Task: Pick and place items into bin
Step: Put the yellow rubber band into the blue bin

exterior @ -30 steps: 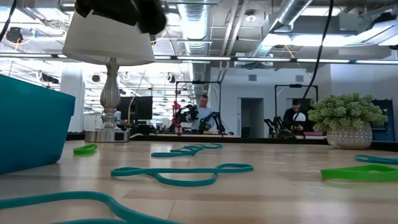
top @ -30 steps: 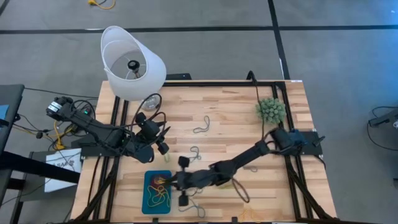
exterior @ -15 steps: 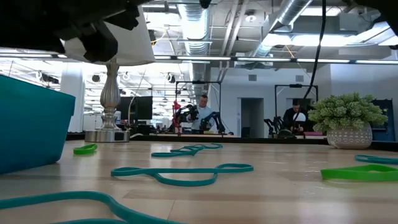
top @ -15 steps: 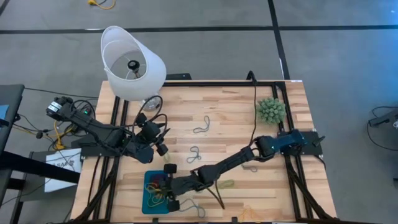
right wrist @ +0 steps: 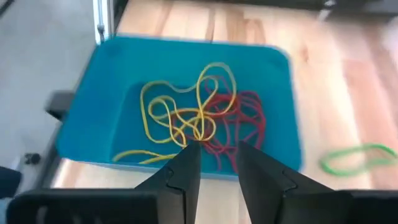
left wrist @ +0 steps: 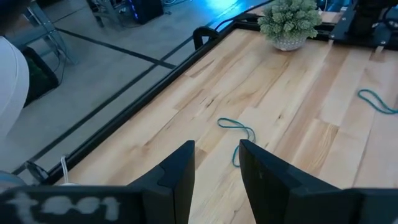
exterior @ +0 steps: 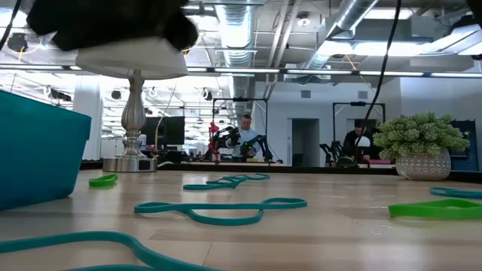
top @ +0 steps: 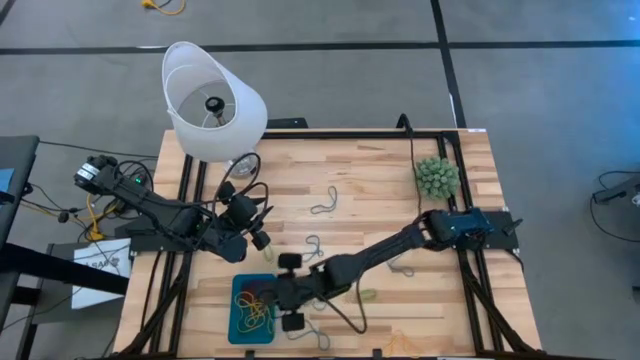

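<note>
Inside, the teal bin (right wrist: pixel 81 118) holds tangled yellow and red bands (right wrist: pixel 199 118); right gripper (right wrist: pixel 214 158) parted, empty.

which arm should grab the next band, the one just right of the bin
Right. The right gripper sits at the bin's right edge, fingers parted and empty, near that band. The left gripper waits farther up the table.

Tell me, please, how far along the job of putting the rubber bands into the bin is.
Partly done: yellow bands and red bands lie in the teal bin. The right gripper hovers by the bin, fingers apart, nothing between them. The left gripper waits open above the table. Left to do: a green band beside the bin and several grey-blue bands across the table.
</note>
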